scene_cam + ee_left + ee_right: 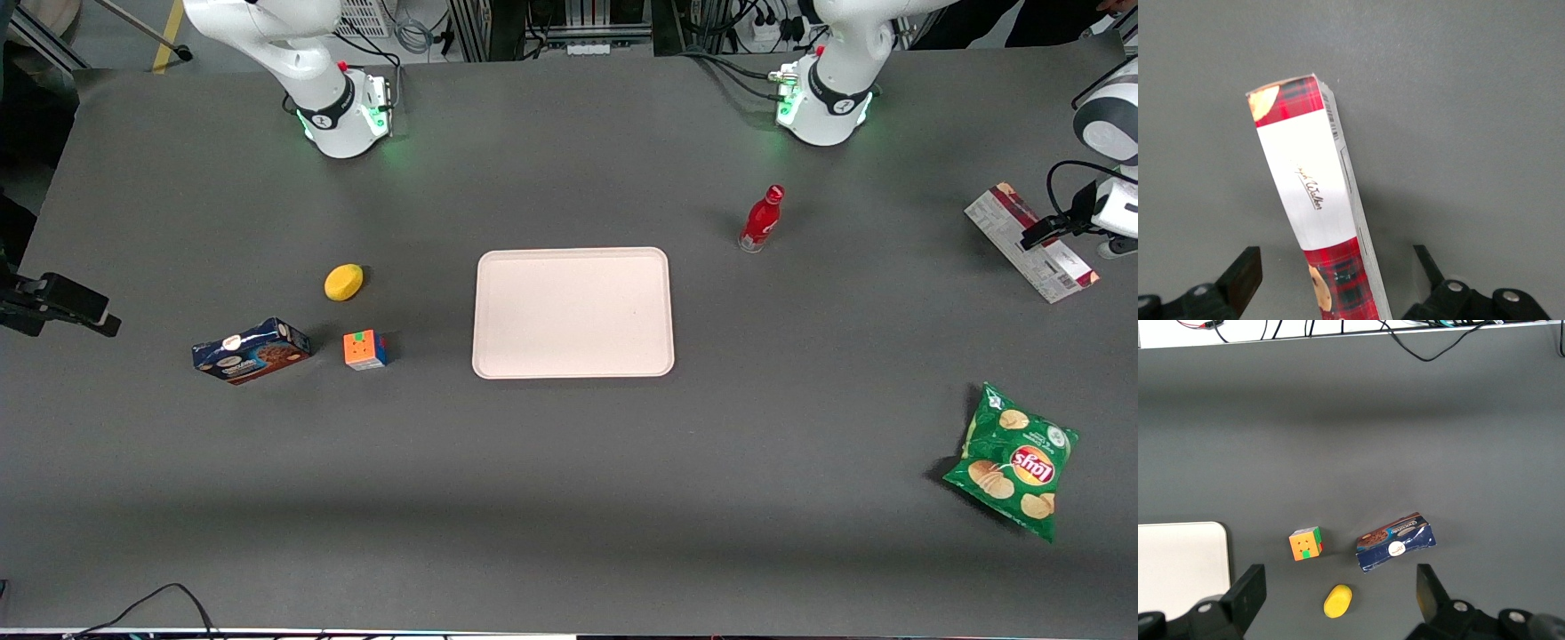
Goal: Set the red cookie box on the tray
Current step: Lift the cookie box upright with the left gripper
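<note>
The red cookie box (1031, 242) lies on the tabletop (569, 498) at the working arm's end, well apart from the tray (573, 312). The gripper (1040, 233) hangs directly over the box, partly covering it in the front view. In the wrist view the fingers (1241, 277) stand wide, one on each side of the box, not touching it; its near end is cut off. A red bottle (762, 219) stands between box and tray. A chip bag (1013, 460) lies nearer the front camera.
</note>
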Controlling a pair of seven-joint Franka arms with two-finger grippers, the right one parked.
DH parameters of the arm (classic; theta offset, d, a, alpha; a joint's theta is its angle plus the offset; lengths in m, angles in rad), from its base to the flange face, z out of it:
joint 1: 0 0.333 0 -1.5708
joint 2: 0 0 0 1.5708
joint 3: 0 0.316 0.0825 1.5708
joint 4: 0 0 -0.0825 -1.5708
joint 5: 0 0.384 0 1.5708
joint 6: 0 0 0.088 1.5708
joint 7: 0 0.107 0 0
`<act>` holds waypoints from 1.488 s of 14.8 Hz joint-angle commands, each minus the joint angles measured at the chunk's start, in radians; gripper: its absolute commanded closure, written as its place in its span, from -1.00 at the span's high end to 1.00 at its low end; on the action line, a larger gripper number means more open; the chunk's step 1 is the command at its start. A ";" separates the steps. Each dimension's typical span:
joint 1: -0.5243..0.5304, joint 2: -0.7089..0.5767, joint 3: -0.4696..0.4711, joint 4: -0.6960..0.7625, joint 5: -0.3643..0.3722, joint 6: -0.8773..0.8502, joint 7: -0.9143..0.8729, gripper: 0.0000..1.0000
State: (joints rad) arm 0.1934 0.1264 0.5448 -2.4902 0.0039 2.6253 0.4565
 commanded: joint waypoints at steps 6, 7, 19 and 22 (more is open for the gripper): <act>0.034 0.096 -0.003 0.005 -0.149 0.045 0.145 1.00; 0.034 0.110 -0.003 0.005 -0.188 0.045 0.175 1.00; 0.009 0.159 -0.025 0.053 -0.246 0.044 0.226 -0.61; -0.018 0.148 -0.032 0.114 -0.237 0.022 0.231 -0.66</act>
State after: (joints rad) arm 0.2103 0.2633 0.5133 -2.4477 -0.2222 2.6650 0.6627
